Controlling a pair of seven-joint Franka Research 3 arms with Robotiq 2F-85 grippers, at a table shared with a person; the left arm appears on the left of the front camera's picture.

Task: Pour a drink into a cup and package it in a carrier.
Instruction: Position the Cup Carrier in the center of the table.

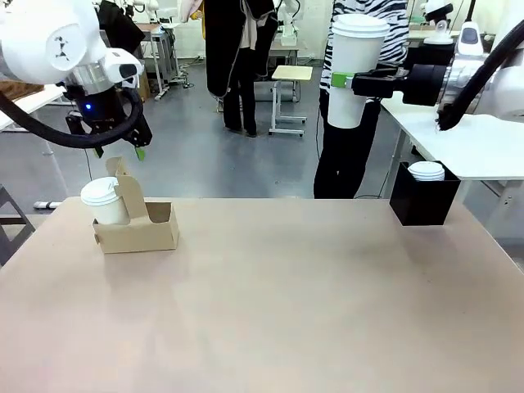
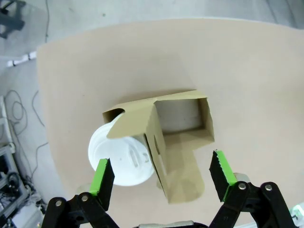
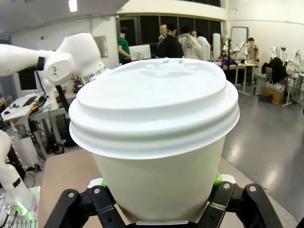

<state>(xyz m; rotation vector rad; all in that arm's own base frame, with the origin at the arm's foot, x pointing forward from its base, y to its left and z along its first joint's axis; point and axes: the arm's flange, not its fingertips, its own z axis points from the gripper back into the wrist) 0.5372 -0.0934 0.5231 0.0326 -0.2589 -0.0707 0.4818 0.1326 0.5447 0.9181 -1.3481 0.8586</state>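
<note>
The left arm is brought in from the left side, with its wrist bent so that the left gripper (image 1: 119, 151) (image 2: 162, 175) is pointed straight down at the table (image 1: 286, 303). Its jaws are spread wide and nothing is held between them. The green fingertips (image 2: 103, 176) are seen hanging a little above the carrier (image 1: 147, 233) (image 2: 183, 123), clear of it, with the upright handle lying roughly under the gap between them.

The carrier is set near the table's left far corner. A seated cup (image 1: 105, 201) (image 2: 121, 159), white and lidded, is lodged upright in the compartment on the robot's left side of the handle. In the left wrist view the compartment on the other side of the handle is seen down to its cardboard floor.

The right arm is stretched in from the right with its forearm held level, well above the table, and the right gripper (image 1: 350, 82) (image 3: 159, 183) is turned sideways towards the middle. Its jaws are clamped on the lower half of a raised cup (image 1: 357, 45) (image 3: 156, 118), which is kept upright with its white lid on. This cup is held high in the air over the far edge of the table, well apart from the carrier.

A black box (image 1: 422, 205) is placed at the right far corner, with white lids (image 1: 426, 170) stacked in its top.
</note>
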